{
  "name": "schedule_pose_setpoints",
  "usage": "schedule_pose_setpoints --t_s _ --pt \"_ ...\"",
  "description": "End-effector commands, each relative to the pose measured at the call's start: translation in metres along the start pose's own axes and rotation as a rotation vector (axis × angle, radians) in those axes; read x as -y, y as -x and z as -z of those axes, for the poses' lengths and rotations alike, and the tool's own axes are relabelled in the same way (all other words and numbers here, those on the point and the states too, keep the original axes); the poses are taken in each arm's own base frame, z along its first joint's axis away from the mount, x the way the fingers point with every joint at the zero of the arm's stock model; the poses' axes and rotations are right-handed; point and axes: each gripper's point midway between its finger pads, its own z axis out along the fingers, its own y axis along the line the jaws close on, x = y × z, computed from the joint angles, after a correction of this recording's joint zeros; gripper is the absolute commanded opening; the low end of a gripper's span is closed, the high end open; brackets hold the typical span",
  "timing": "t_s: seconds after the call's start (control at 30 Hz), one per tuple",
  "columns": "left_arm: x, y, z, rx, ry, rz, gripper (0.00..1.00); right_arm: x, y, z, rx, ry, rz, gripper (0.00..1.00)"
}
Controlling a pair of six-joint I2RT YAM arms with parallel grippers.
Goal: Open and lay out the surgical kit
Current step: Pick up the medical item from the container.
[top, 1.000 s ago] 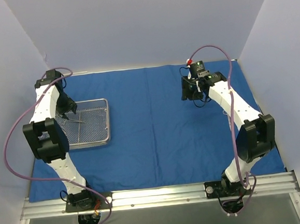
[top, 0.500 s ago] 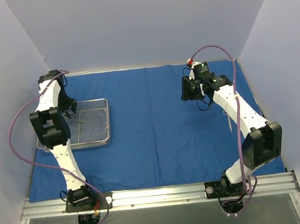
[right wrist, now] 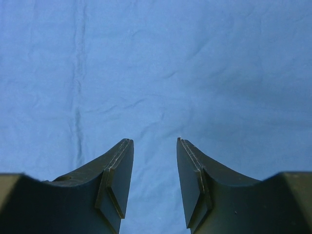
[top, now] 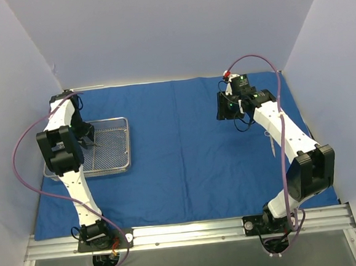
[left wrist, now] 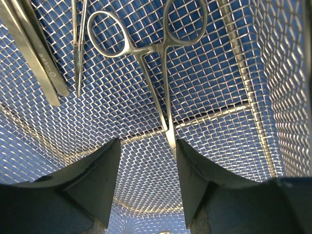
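Moved since a second ago: the left arm's elbow has drawn slightly away from the left wall, wrist kept above the tray. The right arm's elbow sits slightly lower and farther right.

1. Blue cloth wrap [top: 186, 157]: spread flat, filling the middle of the top view.
2. Wire-mesh tray [top: 128, 146]: on the cloth, centre-left of the top view.
3. Ring-handled forceps [left wrist: 163, 83]: flat on the mesh floor. The long axis runs almost straight up the left wrist view, rings at the top edge. The closed tips point down into the gap of the left gripper [left wrist: 147, 146], close by the frame-right finger [left wrist: 195, 180].
4. Tweezers [left wrist: 36, 53] and a thin instrument [left wrist: 78, 53]: upper left of that view, beside the forceps.
5. Left gripper: moderately parted, nothing clamped; by far the nearer arm.
6. Right gripper [right wrist: 154, 144]: parted, empty, over bare cloth at upper right of the top view, well apart from the tray.

Judgement: a pick likely needs the jaws nudged frame-right to straddle the shaft, closing across its axis.
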Motion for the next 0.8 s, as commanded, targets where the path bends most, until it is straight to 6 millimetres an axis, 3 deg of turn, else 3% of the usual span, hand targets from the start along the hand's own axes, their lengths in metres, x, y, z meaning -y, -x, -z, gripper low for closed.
schedule_pose_setpoints --t_s 0.0,0.4,0.77 --pt "0.007 0.012 -0.003 0.011 -0.027 0.055 0.58 0.008 0.003 0.006 0.017 -0.02 0.0 0.41" --pt "0.01 0.01 -0.025 -0.022 -0.006 0.091 0.54 0.016 0.004 0.004 0.012 -0.01 -0.052 0.41" --pt "0.009 0.002 -0.04 -0.043 0.009 0.08 0.17 0.021 0.006 0.011 0.022 -0.018 -0.066 0.41"
